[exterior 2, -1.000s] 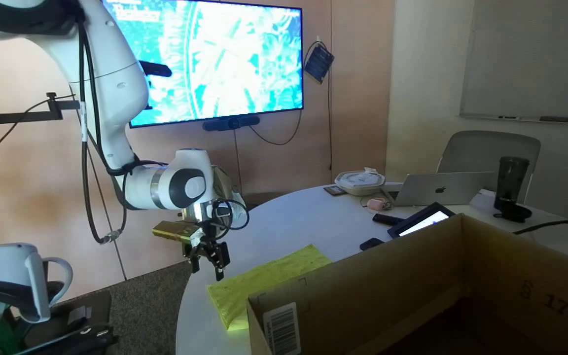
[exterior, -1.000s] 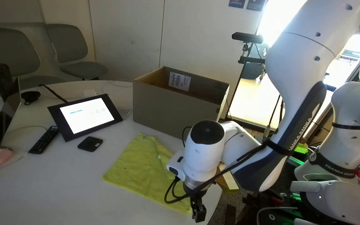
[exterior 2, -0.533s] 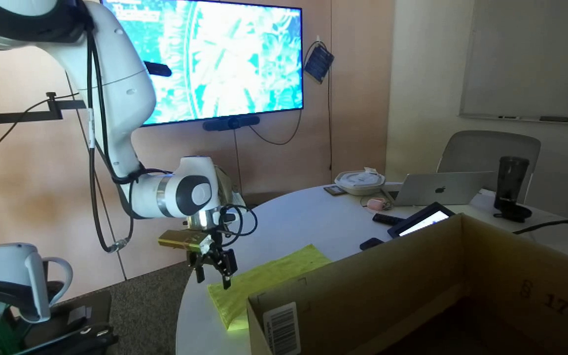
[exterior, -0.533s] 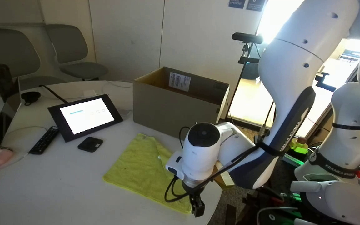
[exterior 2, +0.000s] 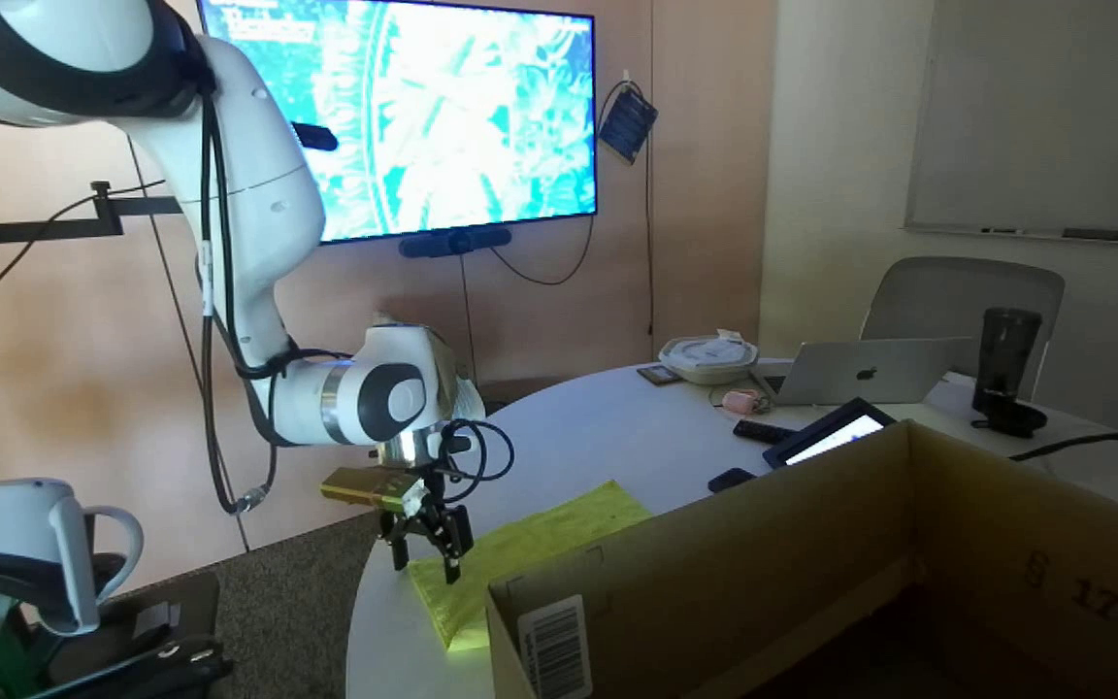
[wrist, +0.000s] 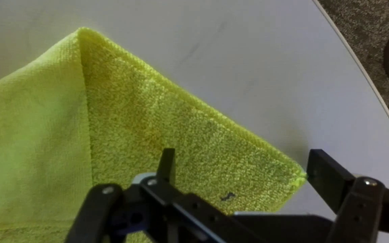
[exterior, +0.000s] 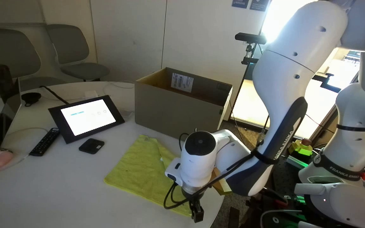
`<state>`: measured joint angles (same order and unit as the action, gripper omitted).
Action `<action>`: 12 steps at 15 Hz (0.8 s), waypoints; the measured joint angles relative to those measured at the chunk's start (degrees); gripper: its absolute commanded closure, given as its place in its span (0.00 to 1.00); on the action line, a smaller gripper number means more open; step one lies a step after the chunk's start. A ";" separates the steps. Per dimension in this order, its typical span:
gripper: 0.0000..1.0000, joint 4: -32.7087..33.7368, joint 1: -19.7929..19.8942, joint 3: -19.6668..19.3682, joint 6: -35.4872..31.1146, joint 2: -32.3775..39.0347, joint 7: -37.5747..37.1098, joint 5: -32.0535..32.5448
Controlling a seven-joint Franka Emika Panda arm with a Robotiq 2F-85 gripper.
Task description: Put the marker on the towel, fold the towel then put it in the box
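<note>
fingers (wrist: pixel 329 182) of the gripper (wrist: pixel 240 163) are spread wide, a corner of the yellow-green towel (wrist: pixel 130 135) framed between them in the wrist view. the towel is laid, partly folded over, near the curved edge of the white table (exterior: pixel 59 190). just beside it is stood the cardboard box (exterior: pixel 176 110), a barcode label (exterior: pixel 182 82) shown on its inner wall. farther off, a small black block (exterior: pixel 91 146), a remote control (exterior: pixel 44 142) and a lit tablet (exterior: pixel 87 117) are set out.

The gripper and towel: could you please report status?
Gripper open at corner of towel. Towel partly folded, marker not seen on it. Box beside towel; nothing seen blocking gripper.
</note>
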<state>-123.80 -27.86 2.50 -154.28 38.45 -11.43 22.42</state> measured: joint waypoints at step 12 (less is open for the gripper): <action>0.60 1.35 0.69 -0.43 -0.36 1.02 0.00 -0.56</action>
<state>-122.45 -27.17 2.07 -154.64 39.47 -11.43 21.85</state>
